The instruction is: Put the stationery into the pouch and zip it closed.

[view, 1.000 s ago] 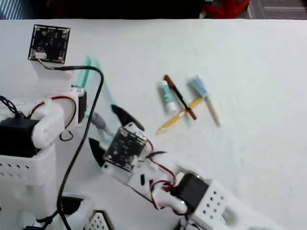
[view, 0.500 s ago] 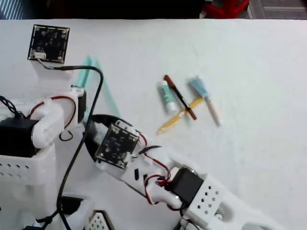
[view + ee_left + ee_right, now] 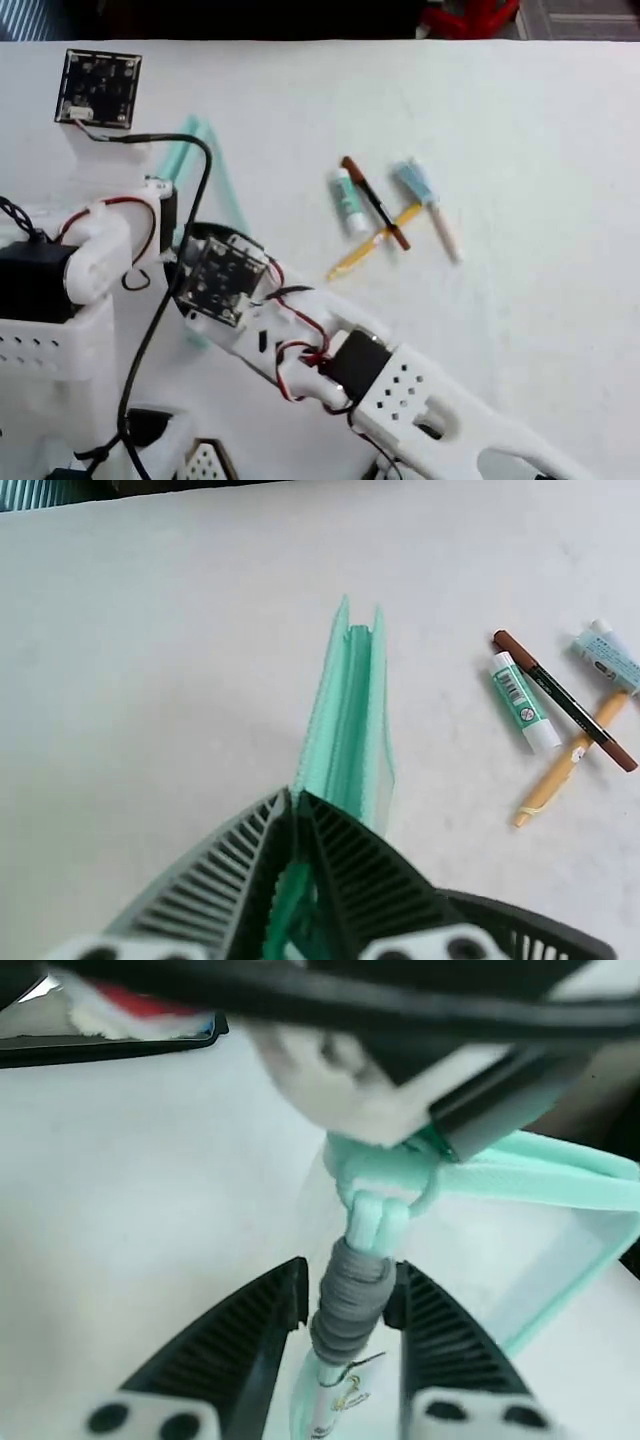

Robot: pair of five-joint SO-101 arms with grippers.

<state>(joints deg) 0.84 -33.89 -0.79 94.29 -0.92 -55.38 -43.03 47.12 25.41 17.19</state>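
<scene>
The pouch (image 3: 350, 710), a mint-green zip case, is at the left of the tabletop (image 3: 520, 120), running from its near end away toward the far side. The left tool (image 3: 295, 798) is pressed together on that near end and pinches the fabric. At the same end hangs the grey zipper pull (image 3: 350, 1295). The right tool (image 3: 348, 1272) is spread around it, one jaw on each side and very close, with a thin gap that suggests it is not yet clamped. The stationery lies well apart to the right: a glue stick (image 3: 348, 202), a brown pen (image 3: 375, 203) crossing a yellow pencil (image 3: 375, 242), and a blue-capped pen (image 3: 428, 205), all loose on the tabletop. Nothing looks to be inside the pouch, so the step in hand is most likely opening the zip before loading. The next move calls for the right tool to close firmly on the pull and draw it straight along the zip line. The left tool must keep its pinch, so the pouch neither slides nor twists.
</scene>
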